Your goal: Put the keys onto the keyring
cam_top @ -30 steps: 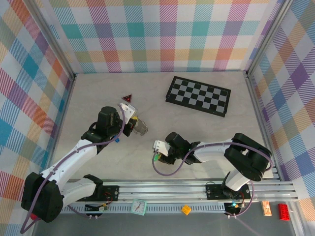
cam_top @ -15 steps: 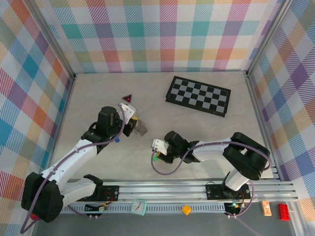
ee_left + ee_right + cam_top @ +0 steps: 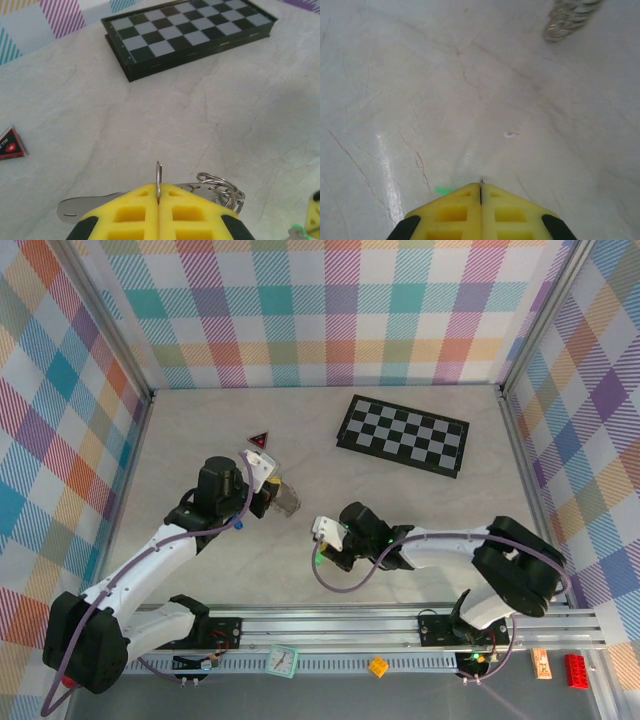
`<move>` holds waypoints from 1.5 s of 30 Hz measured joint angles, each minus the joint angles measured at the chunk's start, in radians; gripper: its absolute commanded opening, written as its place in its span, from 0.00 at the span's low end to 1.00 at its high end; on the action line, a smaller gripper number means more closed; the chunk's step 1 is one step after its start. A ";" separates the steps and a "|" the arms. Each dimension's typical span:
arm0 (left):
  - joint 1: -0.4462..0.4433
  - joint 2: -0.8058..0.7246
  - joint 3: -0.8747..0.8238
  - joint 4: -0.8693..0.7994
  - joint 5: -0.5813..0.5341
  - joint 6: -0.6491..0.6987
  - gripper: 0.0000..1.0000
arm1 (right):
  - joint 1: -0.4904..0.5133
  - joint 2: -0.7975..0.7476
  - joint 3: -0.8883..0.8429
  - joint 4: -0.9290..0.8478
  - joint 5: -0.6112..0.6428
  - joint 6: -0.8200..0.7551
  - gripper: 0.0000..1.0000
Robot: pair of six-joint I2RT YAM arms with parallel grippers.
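Observation:
My left gripper [image 3: 277, 494] is shut on the keyring [image 3: 288, 500], held well above the table left of centre. In the left wrist view one thin ring [image 3: 158, 177] stands up between the yellow pads [image 3: 135, 210], and the silvery links [image 3: 220, 187] bunch to the right. My right gripper [image 3: 322, 552] is shut low over the table near the front. A thin metal tip [image 3: 481, 182] shows between its pads, and the green key's head [image 3: 442, 190] pokes out at the left. A small blue speck [image 3: 240, 523], perhaps the blue key, lies beside the left arm.
A folded chessboard [image 3: 403, 434] lies at the back right. A small red triangle [image 3: 259, 438] sits behind the left gripper. Plaid walls close in the table on three sides, and a metal rail runs along the front edge.
My right gripper's jaws have closed on the green key, and that arm has shifted slightly to the right. The left arm and the keyring have not moved.

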 measured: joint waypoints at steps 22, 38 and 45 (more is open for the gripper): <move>-0.082 -0.099 -0.024 -0.027 0.350 0.229 0.00 | -0.023 -0.521 0.022 -0.575 0.025 0.480 0.00; -0.227 0.108 0.219 -0.352 0.425 0.359 0.00 | -0.023 -0.472 0.147 -0.531 -0.032 0.266 0.00; -0.233 0.144 0.232 -0.412 0.425 0.370 0.00 | -0.023 -0.426 0.154 -0.456 -0.110 0.166 0.00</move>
